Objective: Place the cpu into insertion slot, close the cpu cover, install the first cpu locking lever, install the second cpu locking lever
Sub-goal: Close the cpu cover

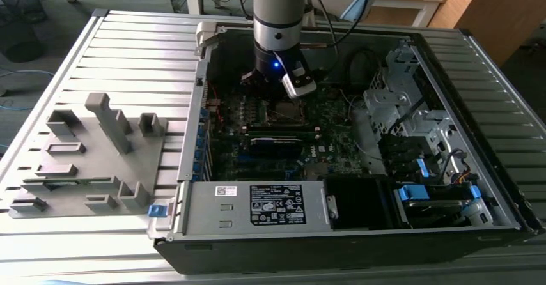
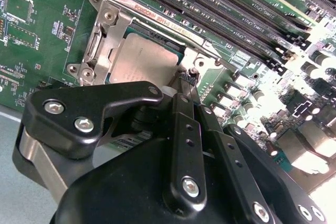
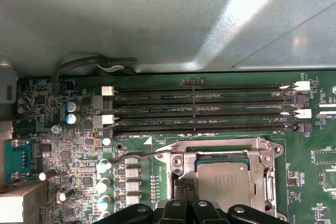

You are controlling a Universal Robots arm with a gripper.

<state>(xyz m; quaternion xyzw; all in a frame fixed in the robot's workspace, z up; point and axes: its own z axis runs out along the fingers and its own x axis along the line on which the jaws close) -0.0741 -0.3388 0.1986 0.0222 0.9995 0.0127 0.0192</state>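
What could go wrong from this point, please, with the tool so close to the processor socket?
1. The tool sits at a corner of the metal cover, right beside the chip. A slip could scrape the chip or the green board.
2. In the first wrist view, a thin lever juts sideways near small capacitors. Pushed off line, it might bend or strike them.

Overview plus two close wrist views.
Exterior view looks down into the case [image 1: 341, 250]; both wrist views share the insertion slot [image 2: 157, 32] [image 3: 223, 157].
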